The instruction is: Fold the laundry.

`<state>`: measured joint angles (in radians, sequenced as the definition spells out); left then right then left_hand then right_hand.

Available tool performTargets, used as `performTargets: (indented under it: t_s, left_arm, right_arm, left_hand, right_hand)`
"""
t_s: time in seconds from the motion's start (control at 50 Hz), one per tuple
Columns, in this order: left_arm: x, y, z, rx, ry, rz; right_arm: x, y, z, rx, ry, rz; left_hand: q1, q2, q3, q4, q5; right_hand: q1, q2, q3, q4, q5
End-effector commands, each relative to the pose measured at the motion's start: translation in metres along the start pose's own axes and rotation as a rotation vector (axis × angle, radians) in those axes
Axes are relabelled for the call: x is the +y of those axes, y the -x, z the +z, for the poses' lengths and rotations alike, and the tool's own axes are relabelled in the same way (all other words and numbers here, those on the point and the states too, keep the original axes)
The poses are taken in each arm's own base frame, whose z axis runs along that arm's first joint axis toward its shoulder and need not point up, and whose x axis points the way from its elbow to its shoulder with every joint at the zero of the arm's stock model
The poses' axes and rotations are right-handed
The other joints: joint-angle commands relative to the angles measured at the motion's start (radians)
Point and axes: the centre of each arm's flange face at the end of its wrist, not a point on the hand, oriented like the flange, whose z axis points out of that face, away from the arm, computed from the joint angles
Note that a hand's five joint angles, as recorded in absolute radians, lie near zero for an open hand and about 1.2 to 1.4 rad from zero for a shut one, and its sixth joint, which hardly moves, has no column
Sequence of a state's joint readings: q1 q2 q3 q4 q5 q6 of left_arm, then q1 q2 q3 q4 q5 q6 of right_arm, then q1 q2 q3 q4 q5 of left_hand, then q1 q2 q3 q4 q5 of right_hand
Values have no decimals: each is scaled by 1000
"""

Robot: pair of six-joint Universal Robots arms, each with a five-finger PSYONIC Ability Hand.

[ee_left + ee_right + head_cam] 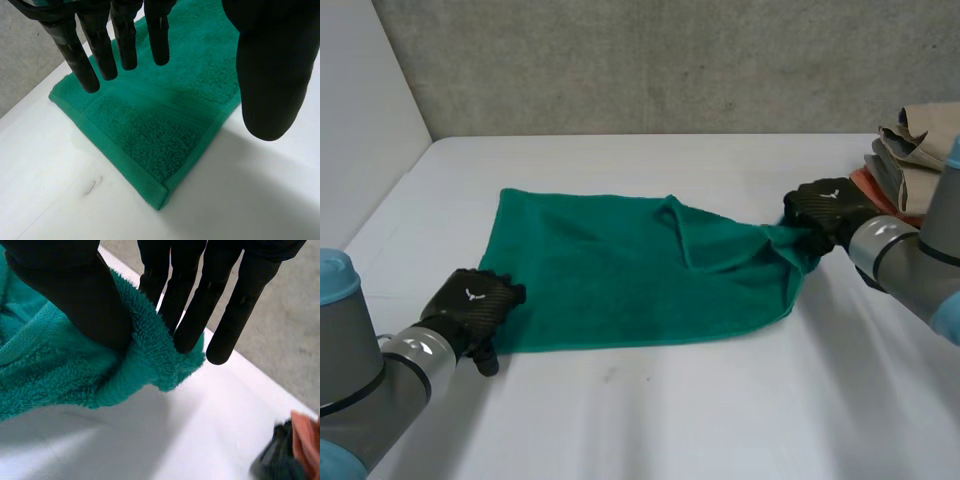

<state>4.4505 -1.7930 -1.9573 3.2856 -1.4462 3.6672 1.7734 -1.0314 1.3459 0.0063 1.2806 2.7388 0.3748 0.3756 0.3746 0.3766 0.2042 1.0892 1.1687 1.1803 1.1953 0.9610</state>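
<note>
A green towel (620,280) lies spread on the white table (650,420), its right part lifted and rumpled. My right hand (825,212) pinches the towel's right corner (150,365) between thumb and fingers, raised off the table. My left hand (472,305) hovers at the towel's near left corner (150,165), fingers (85,70) straight and apart from the thumb, with nothing held. That corner lies flat under the palm.
A stack of folded cloths (910,160), beige over orange, sits at the table's far right edge, just behind my right arm. A grey wall runs along the back. Bare table stretches in front of the towel.
</note>
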Motion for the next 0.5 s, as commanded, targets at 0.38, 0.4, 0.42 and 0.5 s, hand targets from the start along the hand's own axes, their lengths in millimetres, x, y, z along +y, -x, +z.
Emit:
performTargets:
  t_s: [0.38, 0.4, 0.42, 0.5]
  left_arm:
    - [15, 14, 41, -26, 42, -9]
    - [15, 14, 41, -26, 42, -9]
    - [16, 14, 42, -26, 42, -9]
    - [17, 14, 46, -23, 41, -8]
  right_arm:
    - [27, -18, -2, 48, 45, 133]
    - [28, -18, -2, 48, 46, 134]
    - [28, -17, -2, 46, 47, 133]
    - [30, -16, -2, 46, 42, 128]
  left_hand:
    - [244, 243, 244, 242, 240]
    - [244, 243, 244, 242, 240]
    - [247, 246, 247, 245, 243]
    - [273, 272, 273, 271, 269]
  right_hand:
    - [307, 228, 216, 201, 261]
    - [307, 228, 216, 201, 261]
    - [307, 228, 216, 201, 261]
    - [307, 228, 216, 201, 261]
